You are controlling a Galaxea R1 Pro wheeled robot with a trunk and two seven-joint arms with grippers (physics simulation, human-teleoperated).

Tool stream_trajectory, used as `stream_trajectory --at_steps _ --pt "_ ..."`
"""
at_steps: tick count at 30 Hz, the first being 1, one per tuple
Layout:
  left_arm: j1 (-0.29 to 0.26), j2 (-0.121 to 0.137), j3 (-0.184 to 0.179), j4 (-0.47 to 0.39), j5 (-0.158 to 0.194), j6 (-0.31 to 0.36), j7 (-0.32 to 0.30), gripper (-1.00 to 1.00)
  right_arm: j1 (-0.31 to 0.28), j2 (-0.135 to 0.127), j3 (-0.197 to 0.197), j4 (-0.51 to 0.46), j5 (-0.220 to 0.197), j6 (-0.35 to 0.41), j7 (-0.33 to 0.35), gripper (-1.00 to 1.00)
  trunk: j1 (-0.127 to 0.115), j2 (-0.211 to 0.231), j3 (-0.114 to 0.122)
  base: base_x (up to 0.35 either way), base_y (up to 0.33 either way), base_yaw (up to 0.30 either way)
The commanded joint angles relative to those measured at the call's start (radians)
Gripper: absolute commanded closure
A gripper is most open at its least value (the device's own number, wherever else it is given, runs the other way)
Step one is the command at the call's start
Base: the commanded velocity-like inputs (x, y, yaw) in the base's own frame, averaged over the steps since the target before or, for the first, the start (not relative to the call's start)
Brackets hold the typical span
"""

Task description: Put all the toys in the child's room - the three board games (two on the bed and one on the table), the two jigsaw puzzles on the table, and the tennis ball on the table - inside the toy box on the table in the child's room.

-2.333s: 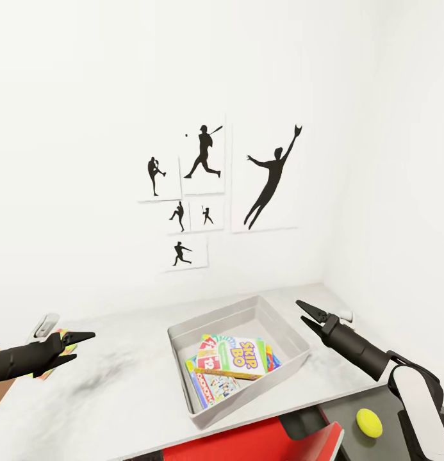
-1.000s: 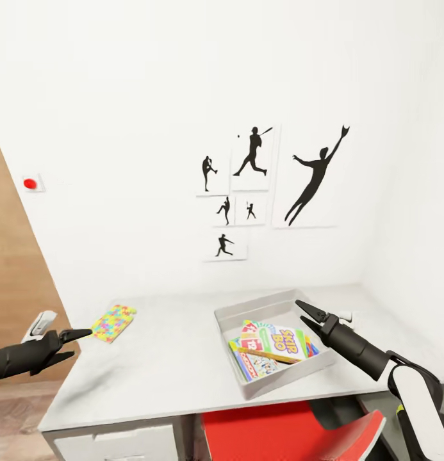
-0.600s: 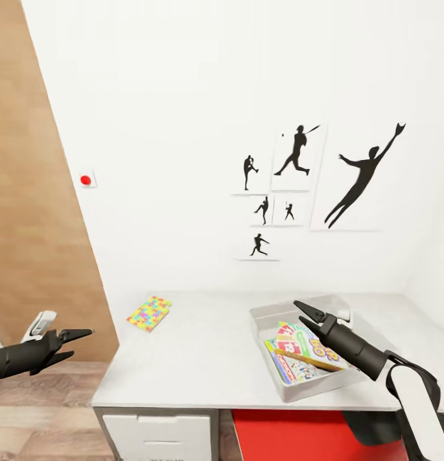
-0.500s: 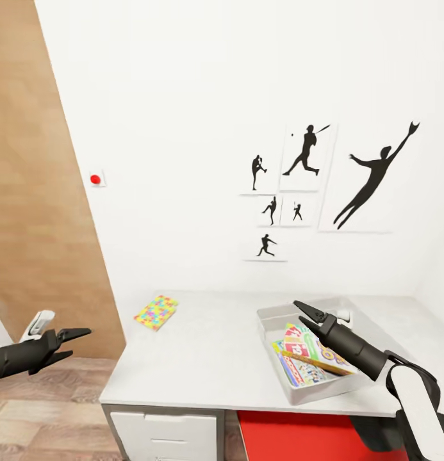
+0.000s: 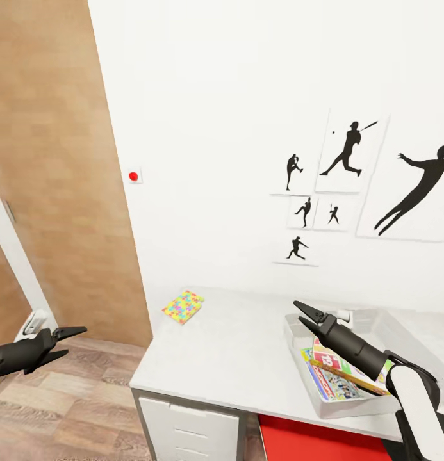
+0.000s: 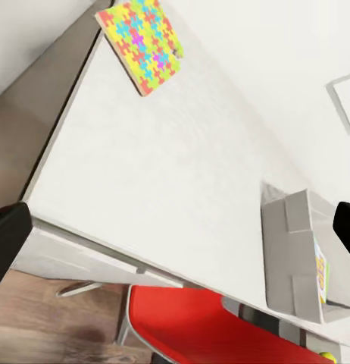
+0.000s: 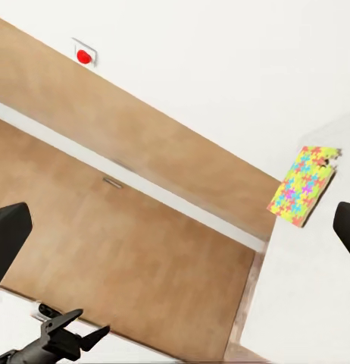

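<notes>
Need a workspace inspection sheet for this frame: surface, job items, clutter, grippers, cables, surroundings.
Surface: table, pale grey top, mostly bare between puzzle and toy box.
Job's things: one jigsaw puzzle flat at the table's far left corner, outside the box; toy box at the right holds board games.
Clutter: nothing seen on the table.
Grippers: left gripper open, empty, over the floor left of the table; right gripper open, empty, above the toy box's near-left part.
Cables: nothing seen.
Surroundings: white wall with silhouette pictures, red button, brown door, wood floor, red chair under the table.
</notes>
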Motion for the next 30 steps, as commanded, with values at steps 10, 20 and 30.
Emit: stream_trajectory --at_steps 10,20,30 --pt "-0.001 0.0 0.039 0.061 -0.012 0.002 0.006 -1.0 0.0 0.0 -0.001 0.0 0.005 0.001 0.007 -1.0 0.0 -0.001 -0.005 0.0 0.0 0.278" --pt "-0.002 -0.01 0.036 0.082 -0.157 -0.049 0.15 -1.0 0.0 0.0 0.003 0.0 0.004 -0.036 0.007 -1.0 0.0 -0.001 -0.006 0.0 0.0 0.213" --pt "-0.002 -0.065 0.032 0.046 -0.243 -0.085 0.223 -1.0 0.0 0.0 0.002 0.0 0.036 -0.043 0.007 -1.0 0.0 -0.001 -0.006 0.002 0.009 0.128"
